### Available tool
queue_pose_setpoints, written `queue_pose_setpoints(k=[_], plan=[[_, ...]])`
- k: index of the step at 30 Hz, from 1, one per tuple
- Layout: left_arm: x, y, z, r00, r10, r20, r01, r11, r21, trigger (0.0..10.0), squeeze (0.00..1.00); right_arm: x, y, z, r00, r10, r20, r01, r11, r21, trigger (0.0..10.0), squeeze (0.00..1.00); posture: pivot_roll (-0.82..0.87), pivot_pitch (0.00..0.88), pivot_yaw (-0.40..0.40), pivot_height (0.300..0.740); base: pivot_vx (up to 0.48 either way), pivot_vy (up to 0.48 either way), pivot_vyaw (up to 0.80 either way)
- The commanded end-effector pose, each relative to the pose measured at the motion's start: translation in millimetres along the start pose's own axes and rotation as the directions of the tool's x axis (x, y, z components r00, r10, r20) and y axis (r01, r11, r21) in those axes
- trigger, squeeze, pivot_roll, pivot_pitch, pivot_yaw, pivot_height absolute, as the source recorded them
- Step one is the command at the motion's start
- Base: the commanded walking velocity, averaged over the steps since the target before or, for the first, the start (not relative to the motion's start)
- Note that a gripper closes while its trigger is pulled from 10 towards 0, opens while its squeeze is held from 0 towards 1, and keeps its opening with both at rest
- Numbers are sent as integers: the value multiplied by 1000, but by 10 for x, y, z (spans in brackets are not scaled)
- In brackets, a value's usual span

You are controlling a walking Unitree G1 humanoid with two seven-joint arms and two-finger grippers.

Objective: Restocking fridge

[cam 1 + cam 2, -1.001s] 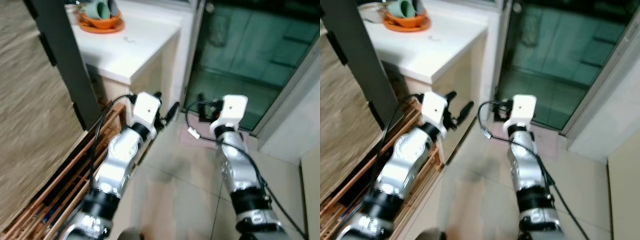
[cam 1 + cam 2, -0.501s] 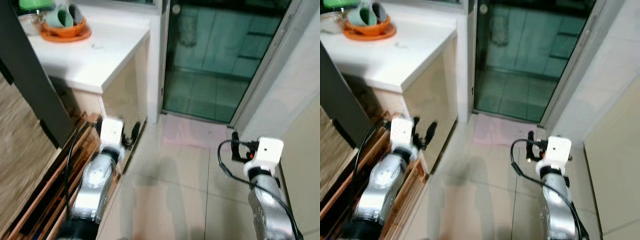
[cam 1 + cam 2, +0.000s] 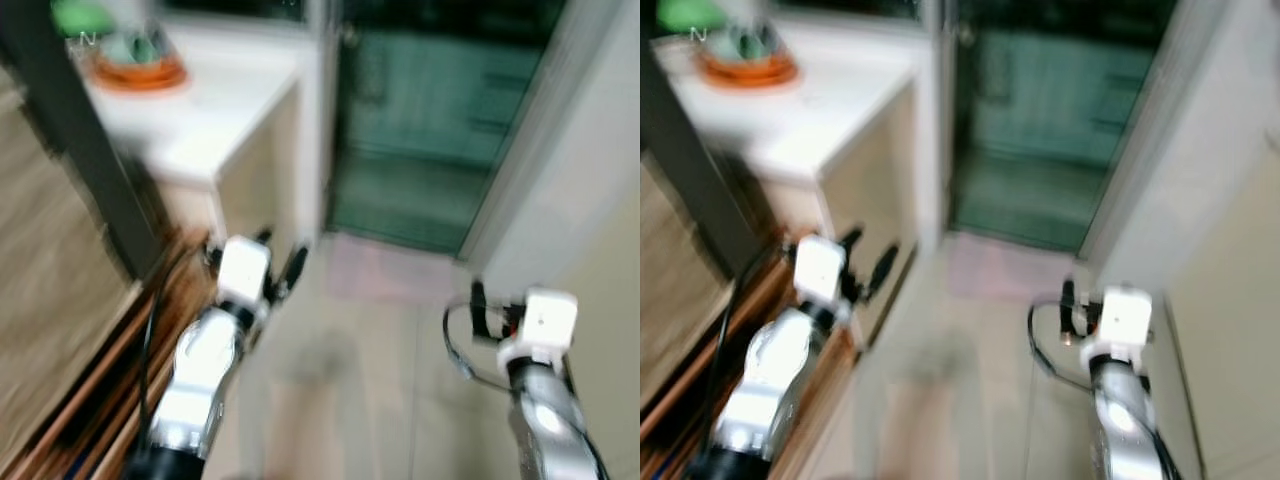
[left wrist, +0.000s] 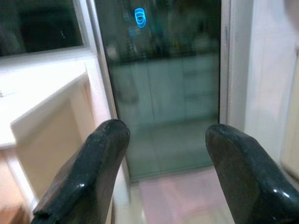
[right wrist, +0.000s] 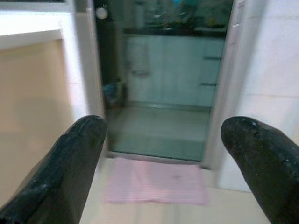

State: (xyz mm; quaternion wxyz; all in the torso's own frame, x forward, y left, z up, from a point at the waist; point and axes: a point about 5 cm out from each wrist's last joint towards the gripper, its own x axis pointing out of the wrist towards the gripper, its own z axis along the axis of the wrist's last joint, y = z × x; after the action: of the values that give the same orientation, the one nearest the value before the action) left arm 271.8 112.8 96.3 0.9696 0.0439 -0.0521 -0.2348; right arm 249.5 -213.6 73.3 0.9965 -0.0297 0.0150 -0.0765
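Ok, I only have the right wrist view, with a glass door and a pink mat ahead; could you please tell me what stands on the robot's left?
Observer: A white counter stands there, with an orange dish near its far end, holding something green.
Operator: Thank you. Where is the left claw?
Observer: The left claw hangs low beside the counter's beige side, open and holding nothing.
Operator: Is anything on the floor near it?
Observer: Yes, a wooden rack lies along the floor beside that arm.
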Motion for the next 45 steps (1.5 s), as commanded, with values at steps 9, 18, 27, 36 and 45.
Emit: queue_pose_setpoints(k=[9, 18, 27, 36, 45], plan=[[76, 20, 62, 997, -70, 10, 70, 997, 27, 10000, 0, 98, 151, 62, 999, 46, 24, -45, 999, -1, 10000, 0, -65, 0, -2, 740, 475, 0, 0], [108, -6, 69, 995, -95, 13, 95, 995, 10, 10000, 0, 105, 166, 70, 999, 44, 32, -44, 999, 0, 10000, 0, -72, 0, 2, 706, 463, 0, -370], [189, 94, 47, 999, -27, -37, 29, 998, 54, 10000, 0, 130, 158, 75, 999, 30, 26, -30, 1000, 3, 10000, 0, -71, 0, 2, 667, 103, 0, -274], [188, 32, 99, 998, -62, 3, 62, 998, 28, 10000, 0, 140, 187, 83, 999, 39, 22, -38, 999, -14, 10000, 0, -73, 0, 2, 654, 213, 0, -144], [198, -15, 131, 995, -100, 21, 99, 994, 41, 10000, 0, 164, 172, 80, 1000, 18, 16, -17, 1000, -25, 10000, 0, -70, 0, 2, 654, 480, 0, 0]])
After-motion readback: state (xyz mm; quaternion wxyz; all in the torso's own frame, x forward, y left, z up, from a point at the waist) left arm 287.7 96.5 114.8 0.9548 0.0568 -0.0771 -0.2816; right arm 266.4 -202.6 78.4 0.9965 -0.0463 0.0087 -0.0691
